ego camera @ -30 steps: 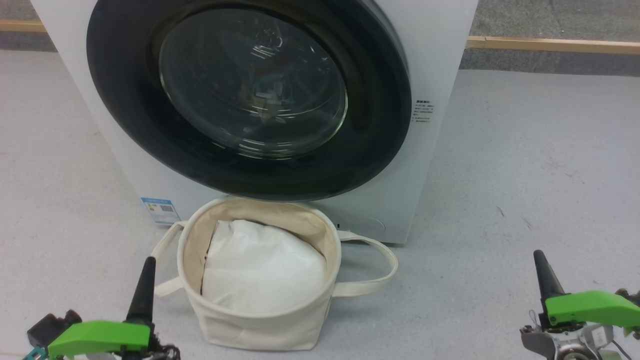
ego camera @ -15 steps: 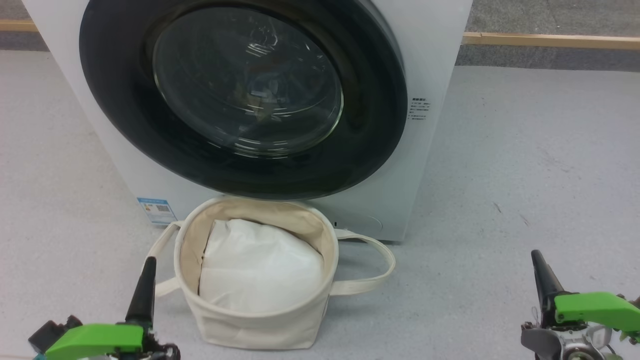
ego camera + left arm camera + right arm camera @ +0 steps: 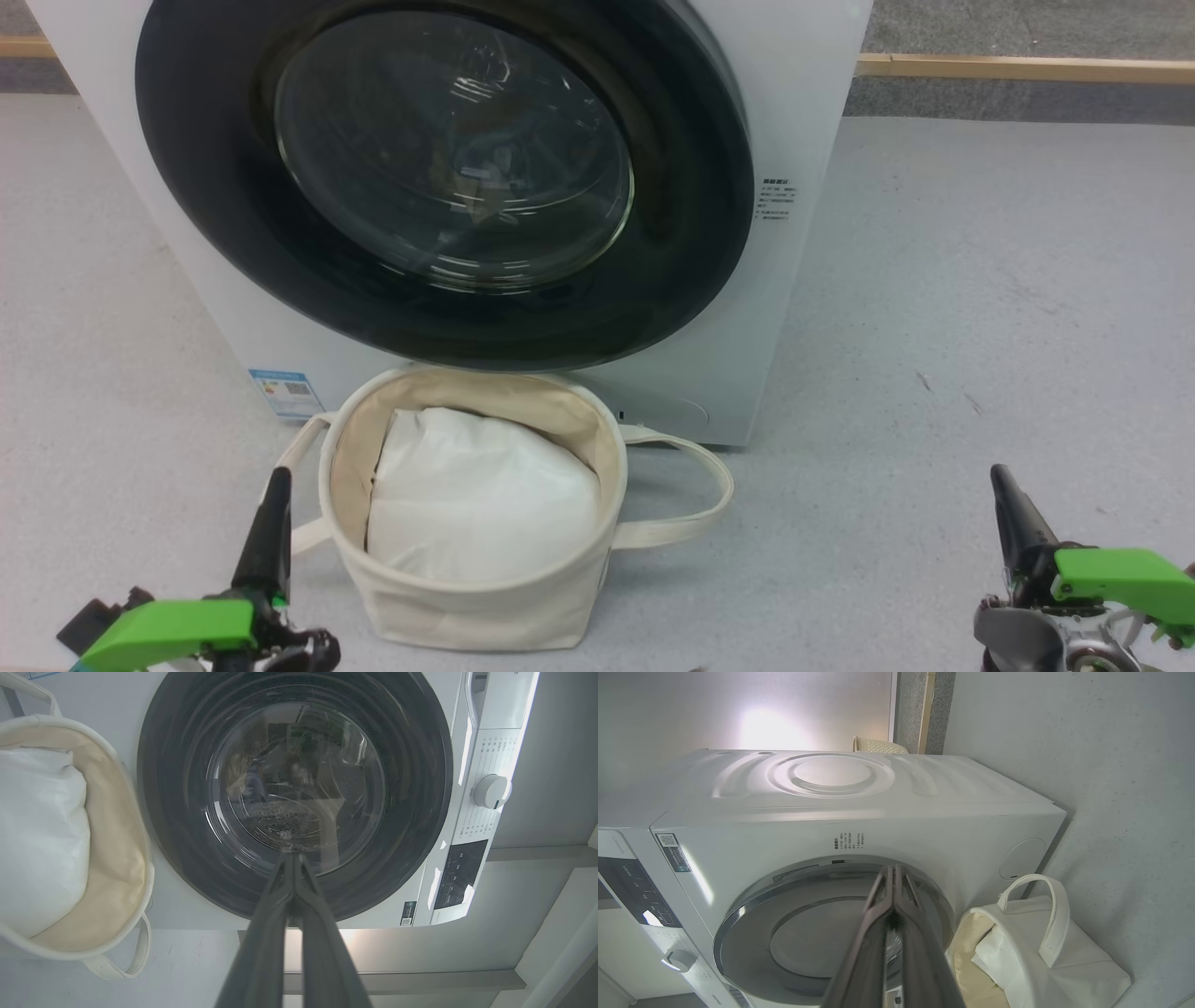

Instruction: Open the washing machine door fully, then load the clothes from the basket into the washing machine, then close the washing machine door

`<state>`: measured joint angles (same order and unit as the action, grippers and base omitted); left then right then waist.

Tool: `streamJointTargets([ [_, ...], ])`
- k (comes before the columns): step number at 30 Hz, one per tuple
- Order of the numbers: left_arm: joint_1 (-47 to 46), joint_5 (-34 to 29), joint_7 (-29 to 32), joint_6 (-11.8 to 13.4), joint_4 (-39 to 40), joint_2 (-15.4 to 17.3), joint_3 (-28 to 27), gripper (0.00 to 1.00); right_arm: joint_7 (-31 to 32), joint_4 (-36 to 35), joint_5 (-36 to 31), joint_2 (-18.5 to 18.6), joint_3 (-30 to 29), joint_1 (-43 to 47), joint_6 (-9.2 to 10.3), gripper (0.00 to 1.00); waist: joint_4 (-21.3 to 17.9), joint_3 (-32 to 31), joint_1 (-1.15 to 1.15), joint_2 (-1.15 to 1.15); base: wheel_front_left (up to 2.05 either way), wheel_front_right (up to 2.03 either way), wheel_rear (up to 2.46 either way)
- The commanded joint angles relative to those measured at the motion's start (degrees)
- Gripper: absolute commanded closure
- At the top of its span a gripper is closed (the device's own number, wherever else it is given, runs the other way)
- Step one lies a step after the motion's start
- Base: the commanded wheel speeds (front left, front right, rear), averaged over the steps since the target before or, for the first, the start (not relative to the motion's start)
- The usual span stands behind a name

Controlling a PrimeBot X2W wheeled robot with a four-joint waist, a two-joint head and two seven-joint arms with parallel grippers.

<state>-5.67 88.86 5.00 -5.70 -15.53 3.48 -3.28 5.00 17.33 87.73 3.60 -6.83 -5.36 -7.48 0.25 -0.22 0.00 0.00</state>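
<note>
Both hands are raised and out front, holding nothing. The left hand has its two dark fingers pressed together into one spike, and the right hand is the same, fingers tight together, well off to the side over bare grey floor.

The basket sits on the floor between the two hands, a lot closer to the left one. It's just to the right of the left hand's fingertips, and the near loop handle runs right behind that finger. They're not actually touching. The only thing I can see inside it is a lump of white padding.

The washing machine is straight ahead of both hands, just past the basket, which is parked against its bottom front edge. The door looks ajar, standing a little out from the front. The glass is too dark and reflective to make out what's behind it.

There's a blue sticker low on the front, just ahead of the left hand. In the left wrist view the closed fingers point right at the middle of the door glass, with the white knob off to the right.
</note>
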Motion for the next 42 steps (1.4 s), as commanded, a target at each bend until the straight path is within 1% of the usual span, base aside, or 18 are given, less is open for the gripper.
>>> streamJointTargets([
  [1,-0.86,1.25,0.68,0.01,2.58,0.07,-2.67,1.00,0.75,-2.47,1.64,-0.36,0.63,-1.69,-0.01,1.00,-0.06,0.04,0.00,0.00,0.00,0.00,0.00],
  [6,-0.64,3.24,1.49,0.07,3.26,-0.59,-3.34,1.00,1.56,-2.69,4.33,-0.72,0.17,-1.65,-0.01,1.00,-0.26,0.16,0.00,0.00,0.00,0.00,0.00],
  [42,-0.64,3.24,1.49,0.07,3.25,-0.59,-3.35,1.00,1.56,-2.69,4.33,-0.72,0.17,-1.65,-0.01,1.00,-0.26,0.16,0.00,0.00,0.00,0.00,0.00],
])
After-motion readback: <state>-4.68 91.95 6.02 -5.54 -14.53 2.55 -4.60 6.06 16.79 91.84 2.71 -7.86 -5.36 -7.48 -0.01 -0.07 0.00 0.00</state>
